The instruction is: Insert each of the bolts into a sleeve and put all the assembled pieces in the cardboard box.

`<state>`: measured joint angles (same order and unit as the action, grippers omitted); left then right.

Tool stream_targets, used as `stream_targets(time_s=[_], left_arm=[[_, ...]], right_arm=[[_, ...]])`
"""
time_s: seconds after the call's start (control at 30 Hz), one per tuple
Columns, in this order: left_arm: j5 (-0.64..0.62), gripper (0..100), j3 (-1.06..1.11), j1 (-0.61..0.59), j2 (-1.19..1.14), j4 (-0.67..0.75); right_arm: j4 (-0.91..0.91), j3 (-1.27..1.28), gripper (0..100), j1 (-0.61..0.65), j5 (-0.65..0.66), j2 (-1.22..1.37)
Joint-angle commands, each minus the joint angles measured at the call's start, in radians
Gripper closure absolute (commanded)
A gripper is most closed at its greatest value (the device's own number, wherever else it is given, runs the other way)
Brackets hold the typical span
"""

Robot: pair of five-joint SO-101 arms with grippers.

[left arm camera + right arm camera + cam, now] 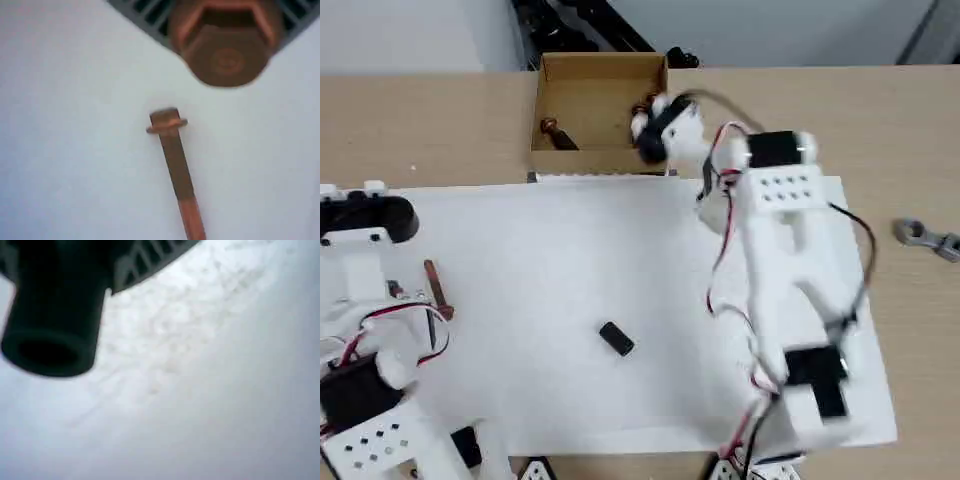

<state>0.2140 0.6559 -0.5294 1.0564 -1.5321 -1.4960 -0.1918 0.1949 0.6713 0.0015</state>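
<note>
My left gripper [227, 47] is shut on a copper bolt [227, 60], whose hex head faces the camera. Just beyond it a second copper bolt [175, 170] lies flat on the white mat [570, 260]; the high view shows this bolt [437, 288] beside the left arm [360, 390]. My right gripper [50, 315] is shut on a black sleeve [50, 335], open end outward. In the high view the right gripper [655, 128] is at the right wall of the cardboard box [552, 75]. A loose black sleeve [616, 338] lies mid-mat. Three bolt-and-sleeve pieces rest inside the box.
The box stands on the wooden table just past the mat's far edge. A metal wrench [925, 237] lies on the table at the right. The right arm [790, 260] stretches along the mat's right side.
</note>
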Motion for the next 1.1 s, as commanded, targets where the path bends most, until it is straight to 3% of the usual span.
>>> stream_targets(time_s=[0.0, 0.27, 0.43, 0.6, 0.77, 0.9, 1.07], left_arm=[[0.008, 99, -0.015, 0.003, 0.015, 0.091], [0.008, 99, -0.012, 0.006, 0.015, 0.304], [0.005, 99, -0.016, 0.112, 0.015, 0.376], [-0.161, 99, -0.016, 0.238, 0.015, 0.499], [-0.25, 99, -0.016, 0.31, 0.011, 0.654], [-0.25, 99, -0.038, 0.348, 0.015, 0.663], [-0.253, 99, -0.11, 0.348, 0.009, 0.617]], right_arm=[[-0.004, -0.018, 98.4, 0.001, -0.118, -0.286], [-0.005, -0.012, 98.5, -0.007, -0.457, -0.719], [0.001, 0.06, 98.0, 0.004, -0.609, -0.886], [0.016, 0.281, 98.4, 0.077, -0.634, -0.99], [0.229, 0.554, 98.5, 0.163, -0.629, -1.096], [0.369, 0.732, 98.5, 0.229, -0.631, -1.15], [0.381, 0.789, 98.3, 0.294, -0.634, -1.138]])
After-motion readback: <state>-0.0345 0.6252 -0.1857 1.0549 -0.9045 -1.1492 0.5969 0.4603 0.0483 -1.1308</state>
